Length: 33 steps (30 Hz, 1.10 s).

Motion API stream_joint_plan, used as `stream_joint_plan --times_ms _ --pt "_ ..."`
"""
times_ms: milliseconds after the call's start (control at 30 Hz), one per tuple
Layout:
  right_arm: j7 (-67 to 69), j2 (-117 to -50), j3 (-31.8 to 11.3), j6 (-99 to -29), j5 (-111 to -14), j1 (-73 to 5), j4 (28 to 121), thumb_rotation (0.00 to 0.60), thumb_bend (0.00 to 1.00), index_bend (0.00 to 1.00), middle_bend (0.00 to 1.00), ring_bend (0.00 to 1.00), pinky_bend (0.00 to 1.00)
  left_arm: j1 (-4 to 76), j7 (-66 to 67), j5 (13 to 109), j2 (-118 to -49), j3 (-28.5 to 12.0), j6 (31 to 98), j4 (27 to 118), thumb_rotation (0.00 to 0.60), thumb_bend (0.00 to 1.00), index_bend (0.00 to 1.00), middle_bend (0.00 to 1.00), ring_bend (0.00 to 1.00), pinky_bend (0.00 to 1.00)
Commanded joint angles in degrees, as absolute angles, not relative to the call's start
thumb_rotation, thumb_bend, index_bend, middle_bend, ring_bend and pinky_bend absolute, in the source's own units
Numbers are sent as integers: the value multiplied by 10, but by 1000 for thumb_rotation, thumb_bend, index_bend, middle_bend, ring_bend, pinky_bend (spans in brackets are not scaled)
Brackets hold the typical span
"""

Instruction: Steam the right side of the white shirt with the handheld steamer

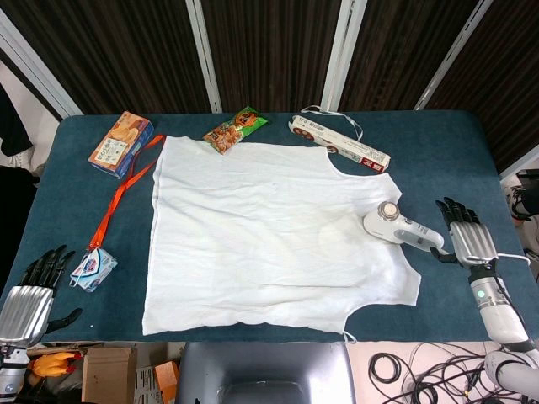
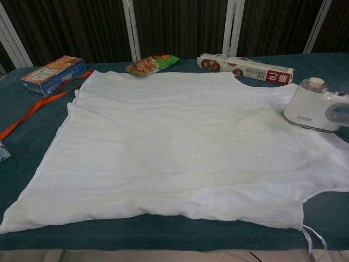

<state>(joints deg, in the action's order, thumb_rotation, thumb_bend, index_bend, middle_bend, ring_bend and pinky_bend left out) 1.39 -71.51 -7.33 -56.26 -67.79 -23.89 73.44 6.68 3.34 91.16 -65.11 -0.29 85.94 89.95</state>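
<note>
Fingers of the right hand (image 1: 466, 233) lie spread and empty at the right edge of the head view, just beside the handle of the handheld steamer (image 1: 399, 226), which sits on the right side of the white shirt (image 1: 269, 236); the left hand (image 1: 35, 286), lower left, is likewise released and holds nothing. Around the one shirt lie one biscuit box (image 1: 121, 144), one snack bag (image 1: 235, 130), one long carton (image 1: 340, 143), one orange lanyard (image 1: 125, 191) and one small packet (image 1: 93, 270). All rest on a dark teal table (image 1: 438, 151) before dark slatted walls.
</note>
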Motion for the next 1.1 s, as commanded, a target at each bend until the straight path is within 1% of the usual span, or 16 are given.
stream_joint_plan --times_ms 33,200,367,500,633,767,1100 --pt "20 -714 -74 -560 -678 -238 735 600 211 0 0 0 101 67 31 913 -651 -3 861 899 600 0 2 26 50 153" --pt "60 -711 -79 -539 -679 -241 737 600 211 0 0 0 105 66 28 911 -649 -4 862 899 600 0 2 27 50 153" --pt "165 -701 -91 -490 -685 -249 742 600 211 0 2 0 151 65 26 912 -648 -3 864 899 600 0 2 26 50 153" --pt "254 -696 -97 -453 -700 -255 739 600 211 8 43 0 214 65 27 911 -648 -3 862 899 600 0 3 26 50 153" --pt "343 -692 -94 -419 -727 -261 727 600 211 35 70 6 222 64 29 913 -649 -1 862 899 600 0 2 26 50 153" --pt "403 -695 -89 -409 -755 -265 711 600 211 53 76 17 222 64 31 913 -650 -2 862 899 600 0 3 27 50 153" --pt "489 -702 -70 -390 -794 -275 683 600 211 72 94 34 243 64 30 915 -650 -1 862 899 600 0 2 27 50 153"
